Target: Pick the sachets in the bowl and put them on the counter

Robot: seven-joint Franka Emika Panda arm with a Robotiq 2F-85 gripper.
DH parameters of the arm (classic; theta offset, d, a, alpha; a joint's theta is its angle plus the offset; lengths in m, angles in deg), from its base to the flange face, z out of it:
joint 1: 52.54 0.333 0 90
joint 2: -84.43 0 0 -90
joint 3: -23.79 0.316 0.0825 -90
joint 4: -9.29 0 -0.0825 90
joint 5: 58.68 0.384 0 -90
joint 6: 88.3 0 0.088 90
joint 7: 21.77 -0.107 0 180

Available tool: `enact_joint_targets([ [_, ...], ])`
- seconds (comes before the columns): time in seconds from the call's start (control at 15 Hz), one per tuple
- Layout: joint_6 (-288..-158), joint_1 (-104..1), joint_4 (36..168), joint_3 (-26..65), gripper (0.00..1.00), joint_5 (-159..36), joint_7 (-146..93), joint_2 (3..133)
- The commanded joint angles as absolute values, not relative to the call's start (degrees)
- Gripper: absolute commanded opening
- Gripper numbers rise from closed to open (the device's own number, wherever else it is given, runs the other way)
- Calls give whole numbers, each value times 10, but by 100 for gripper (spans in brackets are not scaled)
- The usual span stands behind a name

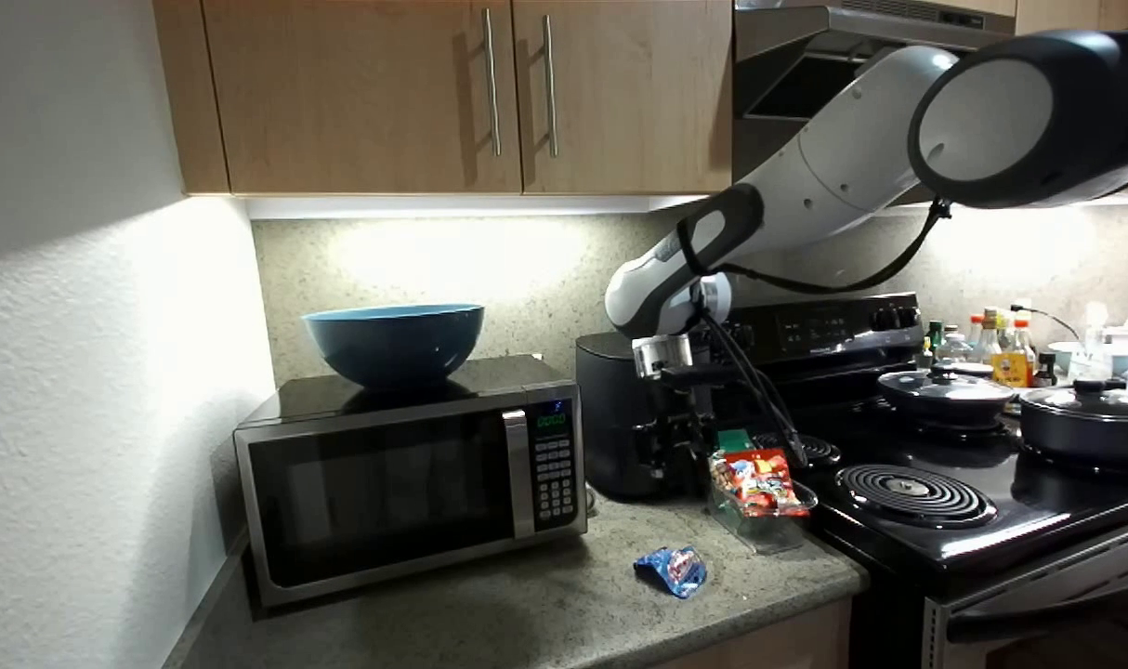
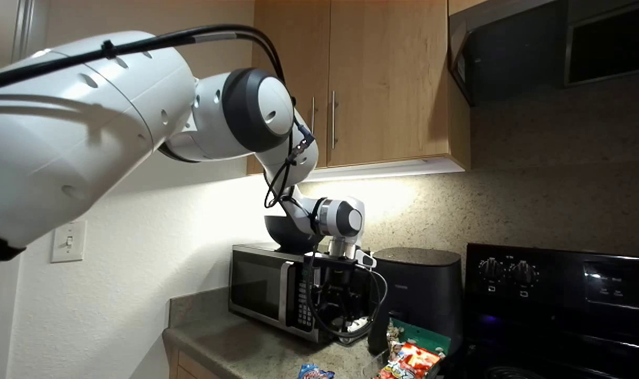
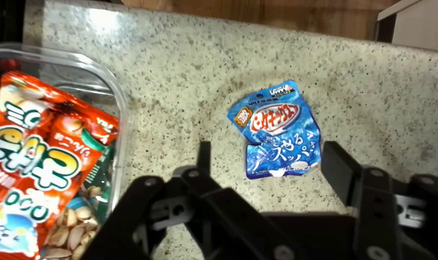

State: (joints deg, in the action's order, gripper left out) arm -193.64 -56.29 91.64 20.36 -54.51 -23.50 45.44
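"Sachet (image 3: 282,144), blue: loc?"
"On ctr (image 3: 168,90), left of bowl (image 1: 767,533). Red sachet (image 1: 757,481) in bowl, green pkt (image 2: 419,336) far side."
"Gripper (image 3: 267,155)?"
"Fingers (image 3: 338,173) apart, up over ctr; blue sachet shows btwn 'em, wrist view."
"Rest?"
"Micro (image 1: 387,497) left, big bowl (image 1: 392,348) atop; stove (image 1: 1005,506) right."

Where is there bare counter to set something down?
Bare counter lies in front of the microwave, left of the blue sachet in an exterior view, with a narrower gap between sachet and clear tub. It's crowded where the tub sits, by the black appliance and stove.
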Motion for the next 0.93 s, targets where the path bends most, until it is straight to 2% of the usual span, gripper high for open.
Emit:
enact_joint_targets([
  [0.0,-1937,-582,1021,203,100,-523,-247,553],
  [0.27,-1986,-605,1091,182,100,-497,-267,591],
  [0.33,-1950,-597,1032,190,100,-514,-245,560],
  [0.67,-1970,-608,1065,181,100,-505,-252,570],
  [0.87,-2006,-606,1032,164,100,-518,-292,533],
])
